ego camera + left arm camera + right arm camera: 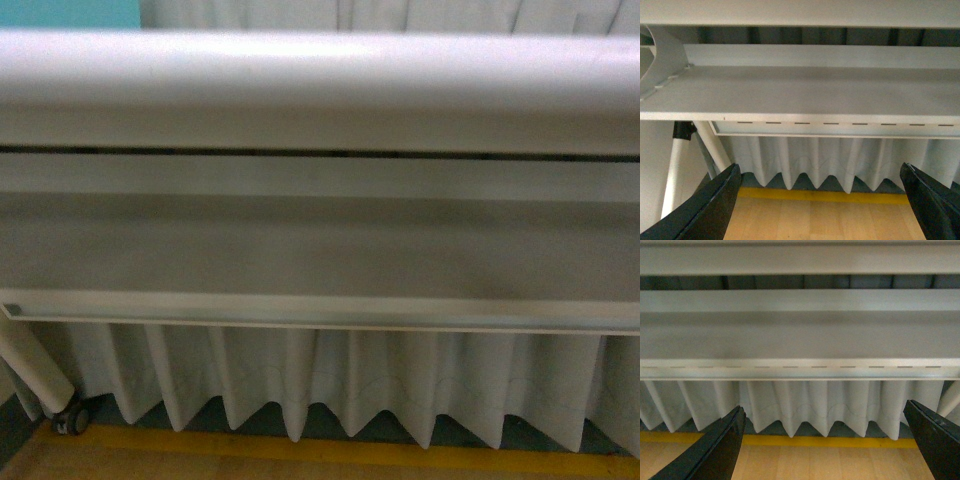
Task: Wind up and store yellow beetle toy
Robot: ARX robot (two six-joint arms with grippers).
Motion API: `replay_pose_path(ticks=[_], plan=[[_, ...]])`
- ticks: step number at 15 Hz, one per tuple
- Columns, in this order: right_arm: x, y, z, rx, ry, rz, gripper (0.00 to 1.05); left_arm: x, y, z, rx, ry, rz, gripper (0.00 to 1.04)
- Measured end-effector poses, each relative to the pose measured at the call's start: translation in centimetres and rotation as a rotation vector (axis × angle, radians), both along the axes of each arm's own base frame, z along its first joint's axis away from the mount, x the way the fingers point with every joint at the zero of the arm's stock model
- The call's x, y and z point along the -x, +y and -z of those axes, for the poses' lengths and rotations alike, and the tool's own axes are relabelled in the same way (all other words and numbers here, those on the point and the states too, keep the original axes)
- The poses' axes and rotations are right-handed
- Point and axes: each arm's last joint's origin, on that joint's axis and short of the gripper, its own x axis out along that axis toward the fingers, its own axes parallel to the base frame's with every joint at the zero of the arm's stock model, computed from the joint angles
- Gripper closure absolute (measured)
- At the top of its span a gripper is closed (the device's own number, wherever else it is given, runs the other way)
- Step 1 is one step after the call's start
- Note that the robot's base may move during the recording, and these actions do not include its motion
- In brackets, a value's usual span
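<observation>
Two grippers, left gripper (820, 200) and right gripper (822, 440), both spread wide and empty, hang below the table frame (320, 240), before the white curtain (350, 380). Yellow beetle toy: in no view. Risk: rising blind, either arm may strike the frame's underside.

Dim, even indoor light; front view soft and blurry, wrist views sharper, undersides shadowed
</observation>
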Motion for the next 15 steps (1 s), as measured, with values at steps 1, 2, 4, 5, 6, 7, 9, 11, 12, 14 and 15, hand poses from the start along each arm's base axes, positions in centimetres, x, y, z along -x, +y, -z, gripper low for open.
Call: replay_pose_path(ticks=[1, 2, 4, 5, 6, 7, 9, 11, 12, 14, 15], plan=[[0.00, 0.00, -0.01, 0.000, -0.001, 0.000, 0.07, 0.00, 0.00, 0.01, 0.000, 0.001, 0.001, 0.07], [0.00, 0.00, 0.02, 0.000, 0.002, 0.000, 0.07, 0.00, 0.00, 0.04, 0.000, 0.004, 0.002, 0.07], [0.00, 0.00, 0.01, 0.000, 0.002, 0.000, 0.07, 0.00, 0.00, 0.04, 0.000, 0.005, 0.000, 0.07], [0.00, 0.00, 0.02, 0.000, 0.002, 0.000, 0.07, 0.00, 0.00, 0.03, 0.000, 0.003, 0.001, 0.07], [0.00, 0.00, 0.02, 0.000, 0.002, 0.000, 0.07, 0.00, 0.00, 0.03, 0.000, 0.003, 0.000, 0.07], [0.00, 0.00, 0.01, 0.000, 0.002, 0.000, 0.07, 0.00, 0.00, 0.03, 0.000, 0.003, 0.000, 0.07], [0.00, 0.00, 0.01, 0.000, 0.001, 0.000, 0.07, 0.00, 0.00, 0.02, 0.000, 0.002, 0.000, 0.07], [0.00, 0.00, 0.01, 0.000, 0.001, 0.000, 0.07, 0.00, 0.00, 0.02, 0.000, 0.002, 0.000, 0.07], [0.00, 0.00, 0.01, 0.000, 0.001, 0.000, 0.07, 0.00, 0.00, 0.02, 0.000, 0.002, 0.000, 0.07], [0.00, 0.00, 0.01, 0.000, 0.001, 0.000, 0.07, 0.00, 0.00, 0.02, 0.000, 0.002, 0.000, 0.07], [0.00, 0.00, 0.01, 0.000, 0.001, 0.000, 0.07, 0.00, 0.00, 0.02, 0.000, 0.002, 0.001, 0.07]])
